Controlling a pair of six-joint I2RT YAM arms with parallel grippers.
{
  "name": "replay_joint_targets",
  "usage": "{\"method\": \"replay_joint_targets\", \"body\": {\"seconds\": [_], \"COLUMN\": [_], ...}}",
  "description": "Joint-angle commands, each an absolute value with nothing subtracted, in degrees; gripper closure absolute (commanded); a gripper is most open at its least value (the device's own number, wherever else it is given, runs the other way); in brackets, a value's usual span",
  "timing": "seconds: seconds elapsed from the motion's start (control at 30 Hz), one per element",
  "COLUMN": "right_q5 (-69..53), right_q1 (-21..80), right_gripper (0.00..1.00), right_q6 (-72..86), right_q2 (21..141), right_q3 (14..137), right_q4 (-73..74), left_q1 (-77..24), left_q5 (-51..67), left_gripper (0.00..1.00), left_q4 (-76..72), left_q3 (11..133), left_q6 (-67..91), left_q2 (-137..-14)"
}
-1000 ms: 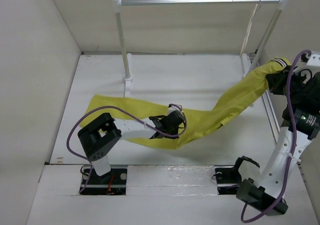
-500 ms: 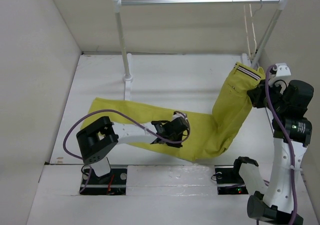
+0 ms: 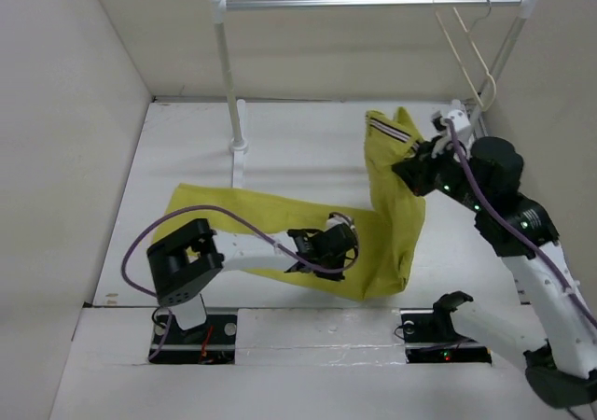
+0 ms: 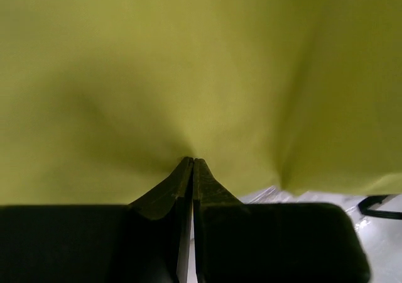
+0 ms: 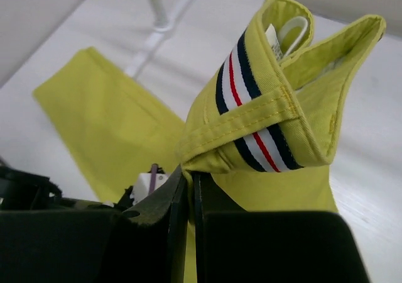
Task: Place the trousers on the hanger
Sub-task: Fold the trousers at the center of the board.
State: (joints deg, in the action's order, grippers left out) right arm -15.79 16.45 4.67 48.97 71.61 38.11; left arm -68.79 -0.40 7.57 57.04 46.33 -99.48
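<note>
Mustard-yellow trousers [image 3: 392, 224]: legs flat across the near worktop [image 3: 308, 140], waist end lifted at right. The cloth fills the left wrist view. Left tool [image 3: 328, 245] clenched on leg cloth; right tool [image 3: 413, 171] clenched on the striped waistband. Hanger [image 3: 464, 49] hangs at the rail's [image 3: 373, 3] far-right end, apart from the trousers. Walls bound left, right and far.

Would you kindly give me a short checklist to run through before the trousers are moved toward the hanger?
1. Right hand shut on the trousers waistband: ok.
2. Left hand shut on the leg cloth: ok.
3. Hanger hooked on the rail: ok.
4. Trousers threaded over the hanger bar: not ok, they are apart.
5. Leg ends lifted off the table: not ok, lying flat.
</note>
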Motion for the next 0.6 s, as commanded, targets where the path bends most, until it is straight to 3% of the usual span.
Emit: {"method": "replay_joint_targets", "body": {"seconds": [0.0, 0.03, 0.2, 0.3, 0.37, 0.47, 0.53, 0.57], "right_q5": [-2.41, 1.8, 4.39, 3.09, 0.99, -3.56, -8.76, -13.05], "right_q1": [30.89, 38.33, 47.45, 52.63, 53.6, 58.35, 60.99, 61.87], "right_gripper": [1.0, 1.0, 1.0, 1.0, 1.0, 1.0, 0.83, 0.55], "right_q6": [10.98, 10.81, 10.72, 10.63, 11.07, 13.61, 18.16, 19.5], "right_q2": [54.29, 59.01, 76.17, 94.05, 98.13, 115.01, 127.84, 131.36], "right_q3": [76.89, 78.3, 90.05, 102.05, 105.35, 117.83, 128.51, 131.72], "right_q4": [23.04, 22.24, 12.68, 9.16, 8.27, 3.8, 2.12, 1.85], "left_q1": [-66.28, -63.66, -52.23, -48.87, -48.87, -48.87, -48.87, -48.87], "left_q5": [-8.77, -11.4, -30.26, -44.95, -49.61, -55.17, -56.42, -57.56], "left_gripper": [1.0, 1.0, 1.0, 1.0, 1.0, 1.0, 1.0, 1.0], "left_q4": [16.07, 18.35, 33.56, 37.87, 38.23, 38.07, 37.62, 37.97], "left_q3": [54.32, 54.49, 63.86, 75.52, 77.76, 85.5, 88.67, 89.55], "left_q6": [47.46, 47.9, 47.46, 47.29, 46.76, 45.27, 43.68, 43.68], "left_q2": [-85.21, -80.73, -48.49, -41.42, -40.09, -39.12, -38.67, -38.24]}}
